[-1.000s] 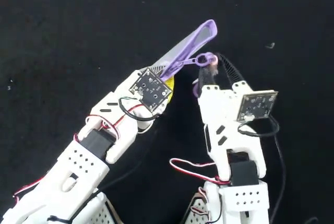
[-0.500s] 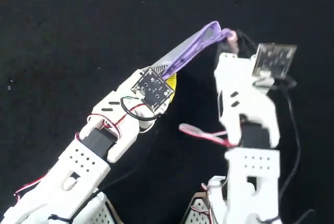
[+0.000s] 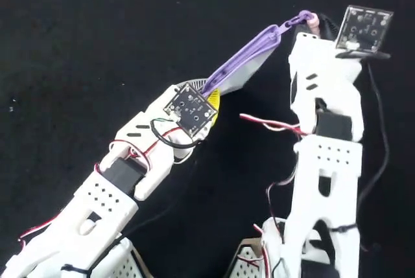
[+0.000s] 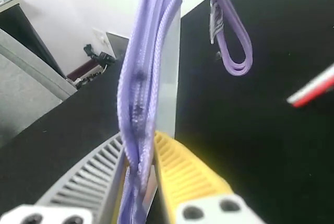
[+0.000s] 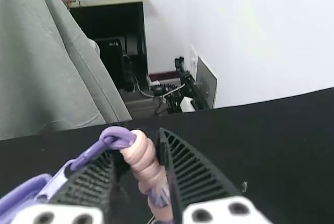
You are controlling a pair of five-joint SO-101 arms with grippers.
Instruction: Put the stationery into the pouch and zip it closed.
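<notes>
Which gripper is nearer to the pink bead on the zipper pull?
Right. The right gripper is shut on the pink bead at one end of the pouch; the left gripper clamps the pouch's other end, apart from the bead.

A black table point(image 3: 65, 51) sits near a white wall point(image 5: 235, 36) and dark cabinet point(image 5: 120, 25).

The right claw point(image 3: 305, 24) now sits much farther off and to the right than a second ago. It travels from beside the middle of the pouch point(image 3: 241, 63) out past its far tip, carrying the zip pull point(image 3: 311, 21) with it. The right arm point(image 3: 324, 135) behind it goes from folded low near the front to stretched long over the bench point(image 3: 78, 51). The pouch is drawn out straighter and leaner, and its far tip shifts a little right, toward the claw.
</notes>
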